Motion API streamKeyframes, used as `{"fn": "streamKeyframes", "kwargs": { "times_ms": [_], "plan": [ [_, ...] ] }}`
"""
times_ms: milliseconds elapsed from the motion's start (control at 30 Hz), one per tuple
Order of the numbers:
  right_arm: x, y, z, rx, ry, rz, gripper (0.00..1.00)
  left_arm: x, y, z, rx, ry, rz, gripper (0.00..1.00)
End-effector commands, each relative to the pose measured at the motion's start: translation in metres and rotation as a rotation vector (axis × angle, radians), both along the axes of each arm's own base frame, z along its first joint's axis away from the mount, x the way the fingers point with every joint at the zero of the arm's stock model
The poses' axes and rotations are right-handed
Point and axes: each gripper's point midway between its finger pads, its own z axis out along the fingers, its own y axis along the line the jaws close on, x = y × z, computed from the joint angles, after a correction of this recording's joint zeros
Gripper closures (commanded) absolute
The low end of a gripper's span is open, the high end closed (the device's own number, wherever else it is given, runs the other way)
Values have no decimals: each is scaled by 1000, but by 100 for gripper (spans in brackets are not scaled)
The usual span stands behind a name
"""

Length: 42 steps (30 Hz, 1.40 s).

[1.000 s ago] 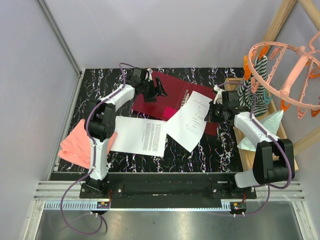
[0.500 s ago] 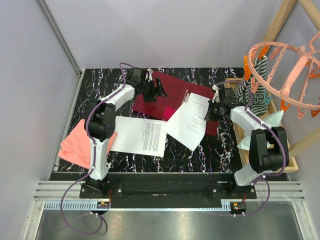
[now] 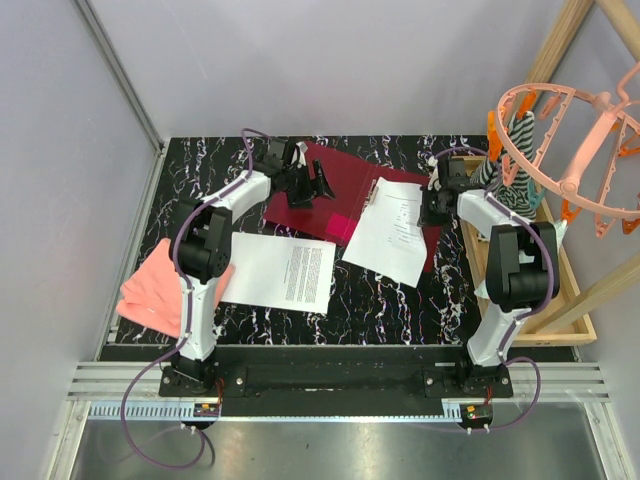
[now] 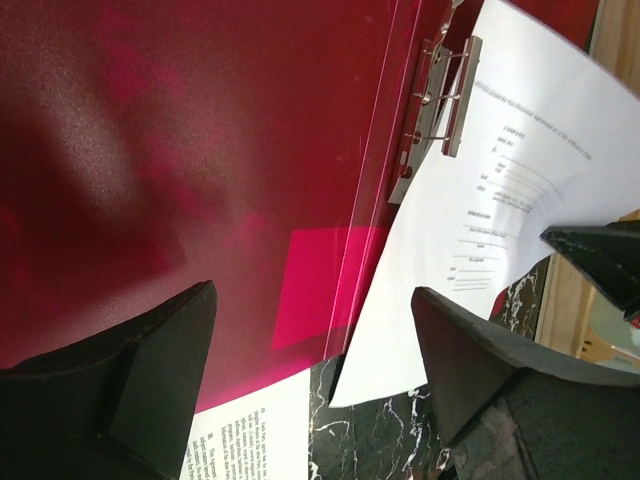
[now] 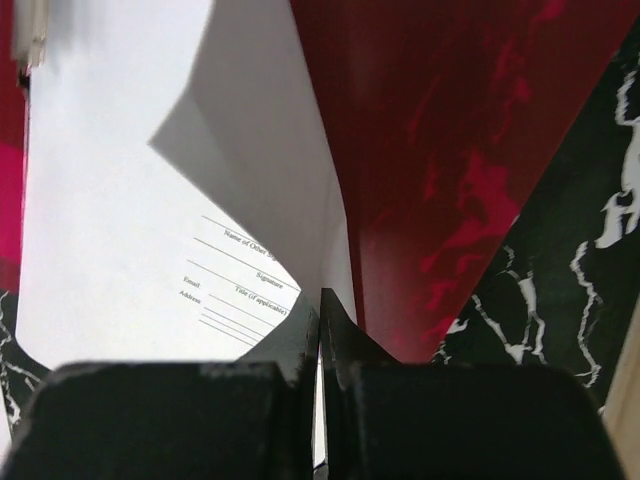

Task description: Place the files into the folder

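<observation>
The black marble table point(image 3: 400, 300) is walled in by grey panels on the left and at the back. Its near strip in front of the papers is the widest bare stretch.

A pink cloth point(image 3: 150, 285) lies bunched at the left edge, beside the left arm. Along the right edge stands a wooden tray point(image 3: 555, 338) with a striped cloth point(image 3: 510, 185) in it, and a pink hanger rack point(image 3: 560, 140) overhangs that side, close to the right arm.

The folder point(image 3: 350, 190) lies open at the far middle of the table, dark red and glossy, with a metal clip point(image 4: 440, 100) along its spine. The left hand point(image 3: 312, 188) hovers over its left cover, fingers spread wide with nothing between them.

The right hand point(image 3: 432, 210) is pressed together on the right edge of one white printed sheet point(image 3: 392, 228). That sheet lies tilted over the folder's right half, its top corner at the clip and its lower end hanging past the folder onto the table. A second sheet point(image 3: 285, 270) lies flat on the table in front of the folder.
</observation>
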Motion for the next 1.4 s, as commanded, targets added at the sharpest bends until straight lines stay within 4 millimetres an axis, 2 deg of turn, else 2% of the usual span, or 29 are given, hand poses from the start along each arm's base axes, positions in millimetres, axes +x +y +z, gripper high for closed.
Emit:
{"fn": "streamKeyframes", "kwargs": {
  "times_ms": [0,100,400,633,833,1067,1367],
  "plan": [
    [24,-21,6,-70,-26,-11,100,-3,-6,41,-41,-95,-41,17],
    [32,-28,5,-71,-23,-11,100,-5,-5,43,-42,-93,-45,18],
    [57,-28,5,-95,-46,48,100,-9,-5,47,-43,-103,-51,18],
    [57,-38,-10,-98,-3,4,100,-11,-6,49,-41,-108,-56,18],
    [59,-47,-11,-107,-1,-24,100,-10,-7,49,-41,-107,-56,18],
    [67,-45,-8,-85,-11,-42,100,-11,-11,47,-44,-104,-63,18],
    [68,-48,-16,-85,7,-58,100,-11,-10,47,-39,-108,-65,18]
  ]
}}
